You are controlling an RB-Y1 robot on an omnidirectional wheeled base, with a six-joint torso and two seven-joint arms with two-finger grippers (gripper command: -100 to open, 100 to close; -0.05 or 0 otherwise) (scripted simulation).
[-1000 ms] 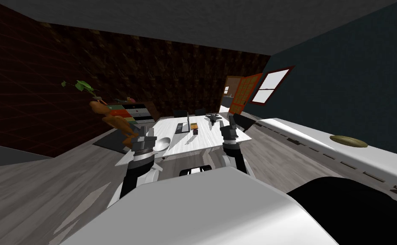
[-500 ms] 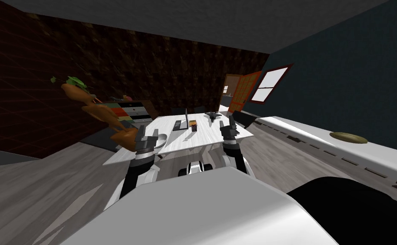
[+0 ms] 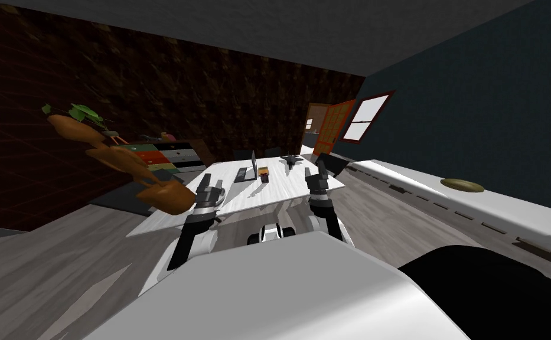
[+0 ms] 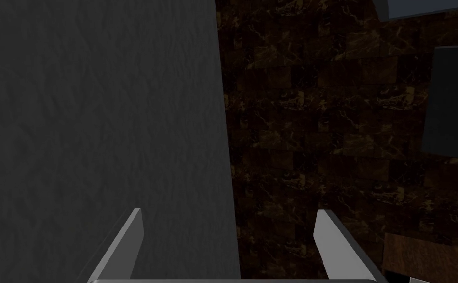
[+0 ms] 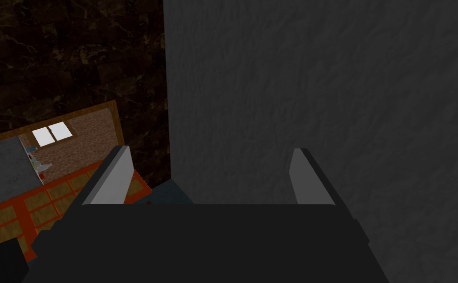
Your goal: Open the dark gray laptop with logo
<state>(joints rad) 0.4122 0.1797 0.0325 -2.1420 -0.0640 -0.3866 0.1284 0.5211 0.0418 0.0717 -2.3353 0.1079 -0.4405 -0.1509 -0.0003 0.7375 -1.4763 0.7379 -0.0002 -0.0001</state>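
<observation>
The dark grey laptop (image 3: 249,166) stands on the white table (image 3: 280,192), toward its far side, with its lid raised nearly upright above the keyboard half. My left gripper (image 3: 208,192) is held up over the table's near left edge, well short of the laptop. In the left wrist view my left gripper (image 4: 228,243) is open with nothing between its fingers. My right gripper (image 3: 317,175) is raised over the table's near right edge. In the right wrist view my right gripper (image 5: 210,177) is also open and empty.
A small orange and dark object (image 3: 263,174) and a dark model (image 3: 292,160) sit on the table to the right of the laptop. Orange plant pots (image 3: 120,159) hang close at the left, before a drawer chest (image 3: 170,154). A white counter (image 3: 504,218) with an olive dish (image 3: 462,185) runs along the right.
The whole head view has shifted: the table, plant and door slid left and the table looks a little farther, so I have moved. Both arms stay raised in much the same pose.
</observation>
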